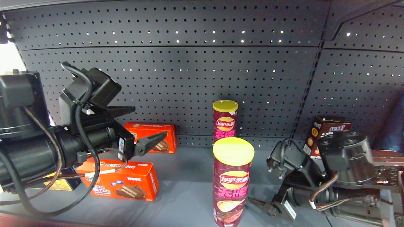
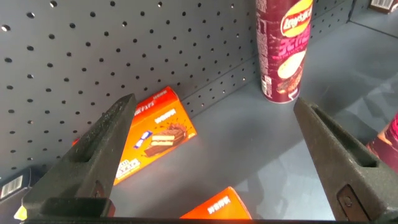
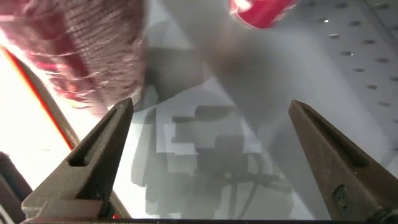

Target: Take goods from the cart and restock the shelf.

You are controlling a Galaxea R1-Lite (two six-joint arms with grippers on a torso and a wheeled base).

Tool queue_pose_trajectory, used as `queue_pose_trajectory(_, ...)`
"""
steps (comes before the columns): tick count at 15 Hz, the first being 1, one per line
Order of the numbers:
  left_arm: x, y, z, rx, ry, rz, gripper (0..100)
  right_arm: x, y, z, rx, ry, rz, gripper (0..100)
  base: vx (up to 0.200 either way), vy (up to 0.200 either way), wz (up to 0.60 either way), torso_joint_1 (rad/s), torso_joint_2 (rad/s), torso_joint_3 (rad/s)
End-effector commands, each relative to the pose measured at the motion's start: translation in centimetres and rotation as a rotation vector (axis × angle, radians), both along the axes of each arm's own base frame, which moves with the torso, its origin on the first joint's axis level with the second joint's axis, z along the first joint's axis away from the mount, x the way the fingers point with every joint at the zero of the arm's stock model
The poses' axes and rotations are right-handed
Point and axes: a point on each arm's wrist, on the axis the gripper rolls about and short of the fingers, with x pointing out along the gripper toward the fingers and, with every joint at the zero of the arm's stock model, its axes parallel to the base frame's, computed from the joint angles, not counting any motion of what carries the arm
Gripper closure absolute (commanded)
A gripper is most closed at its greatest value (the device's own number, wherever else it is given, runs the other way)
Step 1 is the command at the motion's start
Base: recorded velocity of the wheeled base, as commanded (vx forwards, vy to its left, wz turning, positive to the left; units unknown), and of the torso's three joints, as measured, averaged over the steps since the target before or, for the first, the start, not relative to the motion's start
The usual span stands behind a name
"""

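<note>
**Two chip cans on the shelf, both hands empty**

The restocking looks partly done. Two chip cans stand upright on the shelf point(image 1: 189, 176), one behind the other. The front can point(image 1: 233, 186) is near the shelf's front edge. The rear can point(image 1: 224, 124) is close to the pegboard back point(image 1: 189, 78). To the robot's left lie two orange boxes, a front orange box point(image 1: 126, 184) and a rear orange box point(image 1: 148, 128) against the pegboard. A dark brown box point(image 1: 326, 129) stands upright at the far right.

The left hand point(image 1: 150, 121) hangs above the shelf over the orange boxes, its fingers spread wide and gripping nothing. The right hand point(image 3: 210, 109) sits low, just beside the front can on the robot's right, also spread open and empty. It appears to be apart from the can.

With neither hand carrying anything, the front can seems already placed and released. The likely next step is another trip for goods. Wide bare stretches of shelf remain between the groups, so there is room for more stock.

Each can is a tall, slim, dark red cylinder with a flat yellow lid. The lids look seated and the bodies undented.
</note>
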Motion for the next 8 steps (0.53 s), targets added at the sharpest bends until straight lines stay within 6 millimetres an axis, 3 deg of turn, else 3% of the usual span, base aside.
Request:
queue_pose_trajectory(1,-0.8,0.3,0.0,-0.004,-0.008,0.000,0,-0.3,-2.9,3.2,0.086,-0.104,-0.087,0,0.000,0.000,0.00,0.000,0.00,0.000)
queue_pose_trajectory(4,-2.1,1.3,-0.1,-0.006,-0.015,0.017,0,-0.8,-5.9,6.2,0.161,-0.218,-0.191,0,0.000,0.000,0.00,0.000,0.00,0.000)
queue_pose_trajectory(8,-5.8,4.2,-0.9,-0.017,-0.044,0.095,0,-3.3,-10.8,9.3,0.233,-0.385,-0.370,0,0.000,0.000,0.00,0.000,0.00,0.000)
